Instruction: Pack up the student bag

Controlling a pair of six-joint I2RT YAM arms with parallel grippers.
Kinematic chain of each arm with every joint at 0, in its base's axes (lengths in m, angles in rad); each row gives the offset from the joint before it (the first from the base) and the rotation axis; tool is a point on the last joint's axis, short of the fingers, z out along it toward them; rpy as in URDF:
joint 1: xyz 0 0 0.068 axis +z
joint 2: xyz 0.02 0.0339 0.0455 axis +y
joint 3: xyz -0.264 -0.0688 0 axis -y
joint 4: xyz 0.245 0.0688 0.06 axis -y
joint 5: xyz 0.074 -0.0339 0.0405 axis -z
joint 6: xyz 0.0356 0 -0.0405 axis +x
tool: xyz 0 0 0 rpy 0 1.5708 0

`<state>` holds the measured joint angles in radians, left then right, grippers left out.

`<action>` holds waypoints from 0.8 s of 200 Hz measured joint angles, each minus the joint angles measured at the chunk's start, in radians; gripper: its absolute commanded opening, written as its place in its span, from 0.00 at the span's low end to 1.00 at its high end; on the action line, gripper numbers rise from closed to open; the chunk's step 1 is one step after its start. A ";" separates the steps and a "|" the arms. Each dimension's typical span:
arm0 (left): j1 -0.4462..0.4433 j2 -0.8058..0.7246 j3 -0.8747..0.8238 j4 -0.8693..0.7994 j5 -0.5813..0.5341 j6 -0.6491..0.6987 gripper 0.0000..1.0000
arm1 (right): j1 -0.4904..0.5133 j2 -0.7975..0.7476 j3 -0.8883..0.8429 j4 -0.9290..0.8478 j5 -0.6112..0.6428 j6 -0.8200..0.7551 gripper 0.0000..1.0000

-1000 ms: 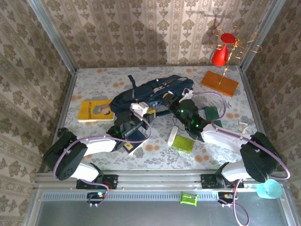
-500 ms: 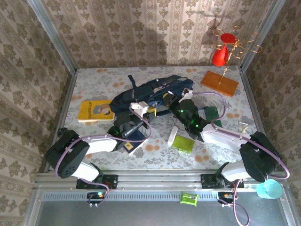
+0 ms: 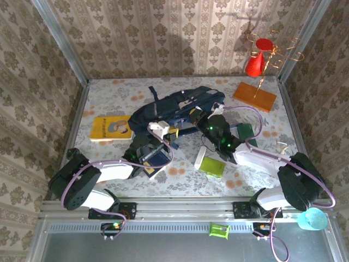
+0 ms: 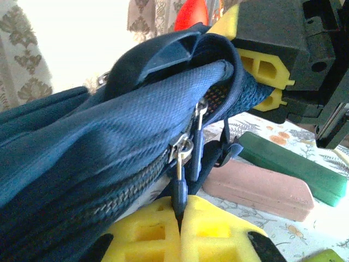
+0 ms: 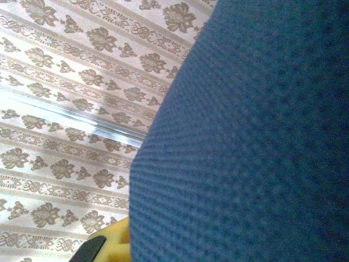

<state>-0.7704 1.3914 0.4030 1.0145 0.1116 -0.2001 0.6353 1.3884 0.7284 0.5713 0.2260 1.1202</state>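
Left claw [image 4: 180,221] is clamped shut on the zip pull [image 4: 179,188], with the yellow pads pinching only the bottom end of the dangling tab. That's a thin bite, so I'd expect it to slip out if the tug comes at an angle to the zip track.

Student bag [image 3: 180,106] lies on its side mid-table, a bit far of centre, with the yellow book [image 3: 109,128] to its left. The fabric above the slider [image 4: 182,148] is slack and folded over. My guess is the slider could snag on that fold and jam. The whole bag would then drag towards the left arm instead of unzipping.

Right claw [image 4: 244,52] is closed on the bag's top rim, one yellow finger above the fabric and one below. It acts as the anchor. If that hold creeps there's no counter-tension and the zip won't run.

The two wrists sit close together over the bag, so a long pull risks them knocking into each other.

Further right, the pink block [image 4: 256,188] and green block [image 4: 289,164] lie just beside the bag's near edge. A sliding bag could shove them. The lime pouch [image 3: 211,165] sits nearer, right of centre, well apart from the bag.
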 measured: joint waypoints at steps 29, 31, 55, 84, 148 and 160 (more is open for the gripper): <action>0.010 -0.076 -0.003 -0.131 -0.048 -0.016 0.00 | -0.021 0.000 -0.014 -0.007 0.000 -0.022 0.02; 0.013 -0.085 -0.003 -0.148 -0.054 -0.017 0.00 | -0.022 0.000 -0.015 -0.008 0.000 -0.025 0.01; 0.042 -0.163 -0.003 -0.298 -0.079 -0.017 0.00 | -0.050 0.000 -0.025 -0.028 -0.015 -0.055 0.01; 0.119 -0.224 -0.004 -0.449 -0.079 -0.016 0.00 | -0.119 0.000 -0.036 -0.053 -0.100 -0.100 0.01; 0.182 -0.209 -0.003 -0.602 0.029 0.017 0.00 | -0.329 0.158 0.097 -0.267 -0.398 -0.297 0.04; 0.175 -0.192 0.002 -0.611 0.055 0.018 0.00 | -0.352 0.211 0.159 -0.313 -0.449 -0.335 0.10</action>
<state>-0.5953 1.1995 0.4046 0.4038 0.1665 -0.1825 0.2829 1.5990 0.8871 0.2581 -0.2230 0.7856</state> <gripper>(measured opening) 0.046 0.108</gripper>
